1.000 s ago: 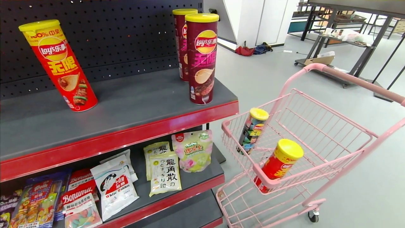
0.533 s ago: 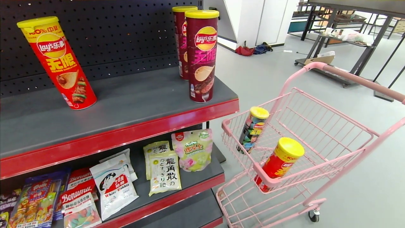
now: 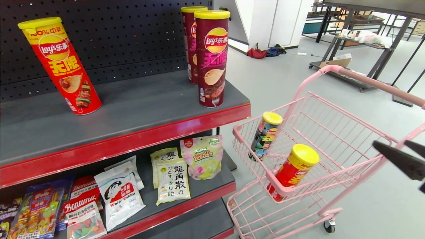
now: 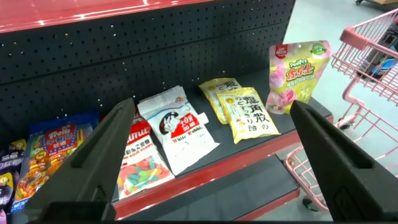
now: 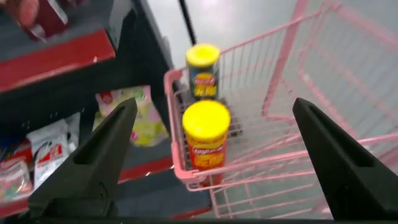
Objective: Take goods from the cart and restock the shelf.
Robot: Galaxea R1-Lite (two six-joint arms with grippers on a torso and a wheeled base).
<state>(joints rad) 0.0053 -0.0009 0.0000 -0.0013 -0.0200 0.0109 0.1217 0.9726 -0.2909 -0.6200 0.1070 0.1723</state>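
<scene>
Cart (image 3: 365, 81) with red tube (image 3: 292, 172) and dark tube (image 3: 264, 139) upright, lids up; left claw (image 4: 211, 104), right claw (image 3: 389, 142) spread.

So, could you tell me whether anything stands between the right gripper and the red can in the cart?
The open right gripper hangs beside the cart; the red can leans in a basket corner, lid exposed. Nothing visible blocks it from above; only the basket rim crosses its lower body.

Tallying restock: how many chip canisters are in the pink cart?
2: the red canister in the cart's near front corner; the dark multicoloured canister just beyond it, against the same wire wall.
</scene>
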